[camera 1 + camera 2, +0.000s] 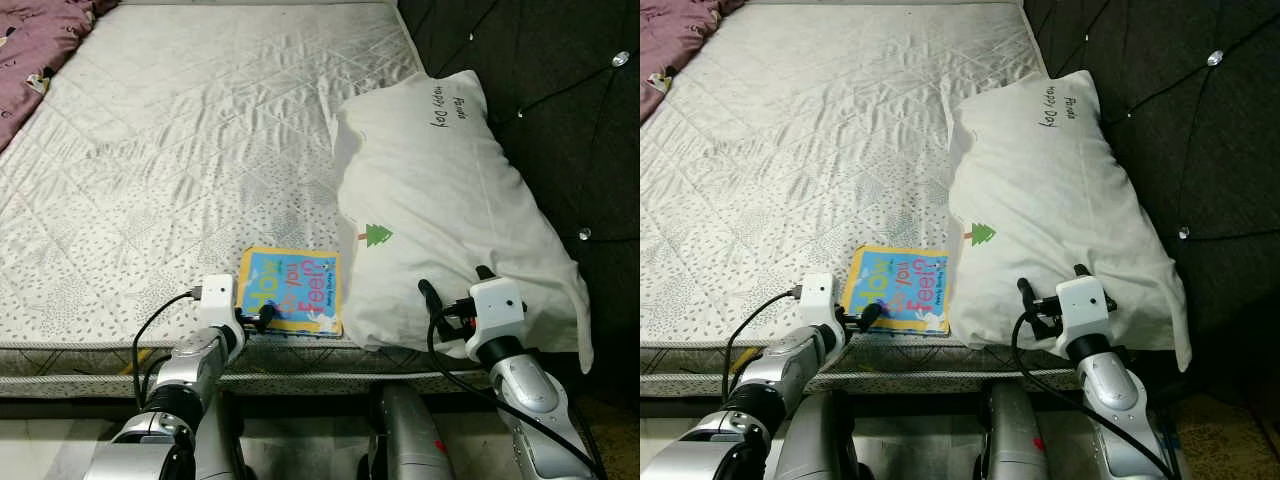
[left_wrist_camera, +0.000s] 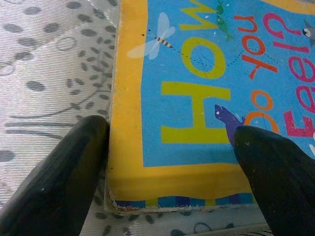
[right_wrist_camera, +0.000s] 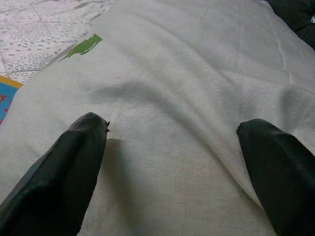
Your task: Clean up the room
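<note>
Your left gripper (image 2: 170, 147) is spread open at the near edge of the mattress (image 1: 180, 150), one finger (image 2: 64, 177) beside the book's (image 1: 290, 290) near corner, the other over its cover. Nothing is gripped. The book lies flat at that edge, touching the pillow (image 1: 440, 200). Your right gripper (image 3: 172, 142) is also spread, fingers resting on the pillow's near end. A purple blanket (image 1: 35, 45) lies at the far left corner.
</note>
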You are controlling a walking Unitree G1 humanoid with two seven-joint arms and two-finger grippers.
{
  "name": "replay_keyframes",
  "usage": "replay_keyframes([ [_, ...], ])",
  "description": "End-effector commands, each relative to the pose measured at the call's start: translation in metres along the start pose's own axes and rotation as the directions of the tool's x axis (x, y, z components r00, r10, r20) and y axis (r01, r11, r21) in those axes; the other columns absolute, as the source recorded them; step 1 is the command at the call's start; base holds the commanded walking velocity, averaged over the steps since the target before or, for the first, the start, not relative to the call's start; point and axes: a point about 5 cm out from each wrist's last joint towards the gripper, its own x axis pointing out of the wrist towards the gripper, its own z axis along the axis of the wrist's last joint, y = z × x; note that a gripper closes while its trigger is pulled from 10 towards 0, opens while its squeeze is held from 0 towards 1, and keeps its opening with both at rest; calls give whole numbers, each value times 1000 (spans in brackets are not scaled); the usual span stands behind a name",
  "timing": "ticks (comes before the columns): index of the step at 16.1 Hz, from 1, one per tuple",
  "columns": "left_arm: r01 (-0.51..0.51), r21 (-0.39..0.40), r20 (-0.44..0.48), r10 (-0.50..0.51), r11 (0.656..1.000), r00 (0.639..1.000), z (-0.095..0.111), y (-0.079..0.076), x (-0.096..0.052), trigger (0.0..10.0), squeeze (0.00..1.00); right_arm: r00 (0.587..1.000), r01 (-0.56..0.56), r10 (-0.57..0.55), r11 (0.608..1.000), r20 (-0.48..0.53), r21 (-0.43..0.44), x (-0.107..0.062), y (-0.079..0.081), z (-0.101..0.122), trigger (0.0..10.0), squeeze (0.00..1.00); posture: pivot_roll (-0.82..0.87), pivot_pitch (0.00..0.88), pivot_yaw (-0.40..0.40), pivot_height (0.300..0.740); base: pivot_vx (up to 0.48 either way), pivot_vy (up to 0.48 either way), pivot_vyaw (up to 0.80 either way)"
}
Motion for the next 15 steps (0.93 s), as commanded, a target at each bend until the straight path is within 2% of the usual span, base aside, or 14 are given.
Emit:
replay_keyframes([
  [1,11,8,-48,-10,1000,999,-13,-2,-1,10000,0,1000,5,-5,1000,3,-3,0,-3,2,10000,0,-90,142,-7,574,0,0,0],
  [5,21,14,-42,-21,1000,999,-11,-5,1,10000,0,1000,2,-2,1000,7,0,2,-2,3,10000,0,-86,137,-6,574,0,0,0],
  [10,17,0,10,-17,1000,1000,-7,-5,-2,10000,0,1000,-4,4,1000,10,5,4,0,3,10000,0,-70,128,-6,574,0,0,0],
  [12,35,15,75,-36,999,997,-2,-5,-15,10000,0,1000,-8,8,1000,15,8,6,1,4,10000,0,-60,121,-3,574,0,0,0],
  [14,35,10,97,-36,999,995,-5,-5,-29,10000,0,1000,-8,8,1000,16,8,7,1,4,10000,0,-50,121,-2,574,0,0,0],
  [15,36,8,102,-37,999,994,-14,-6,-47,10000,0,1000,-9,9,1000,14,10,7,2,2,10000,0,-39,120,-2,574,0,0,0],
])
